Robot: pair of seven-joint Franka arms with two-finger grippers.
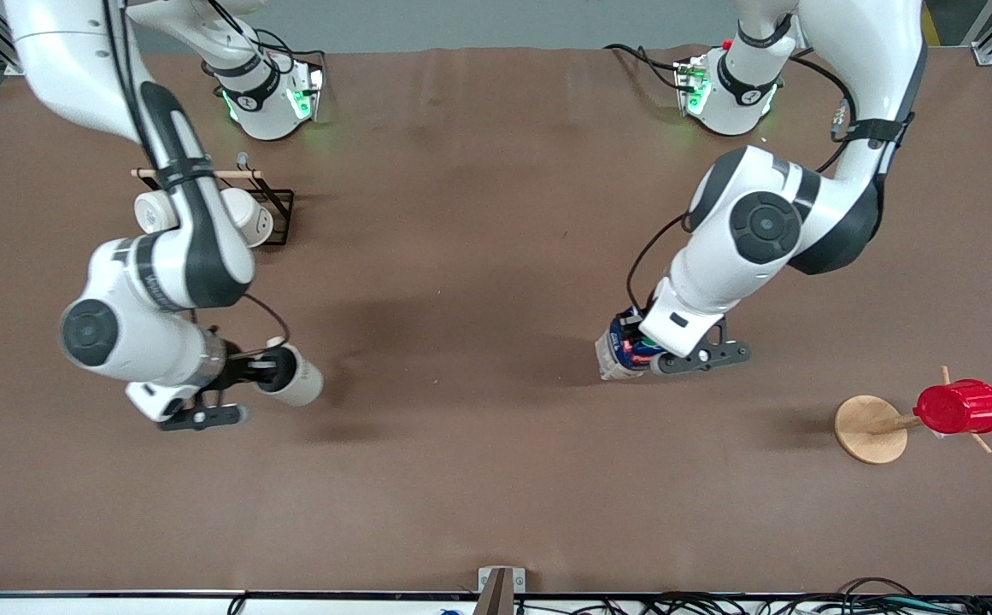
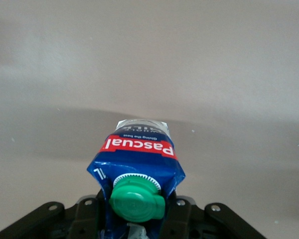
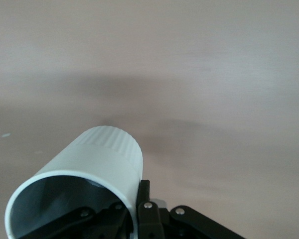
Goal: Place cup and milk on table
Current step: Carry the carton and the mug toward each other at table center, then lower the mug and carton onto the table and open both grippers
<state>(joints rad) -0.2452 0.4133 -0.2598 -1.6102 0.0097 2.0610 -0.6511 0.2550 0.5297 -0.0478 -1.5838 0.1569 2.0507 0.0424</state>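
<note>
My right gripper (image 1: 269,369) is shut on the rim of the cup (image 1: 297,382), an off-white mug with a grey inside. It holds the cup on its side well above the table (image 1: 478,444), toward the right arm's end. In the right wrist view one finger is inside the cup (image 3: 89,167) and one finger (image 3: 145,189) outside; the handle is hidden. My left gripper (image 1: 636,350) is shut on the milk (image 1: 619,352), a blue carton with a red label and green cap, held tilted high over the table. The milk (image 2: 137,157) fills my left gripper (image 2: 137,211) in the left wrist view.
A black wire rack (image 1: 278,209) with two white mugs (image 1: 248,215) stands near the right arm's base. A wooden peg stand (image 1: 870,429) with a red ribbed cup (image 1: 960,407) on it stands toward the left arm's end, nearer the front camera.
</note>
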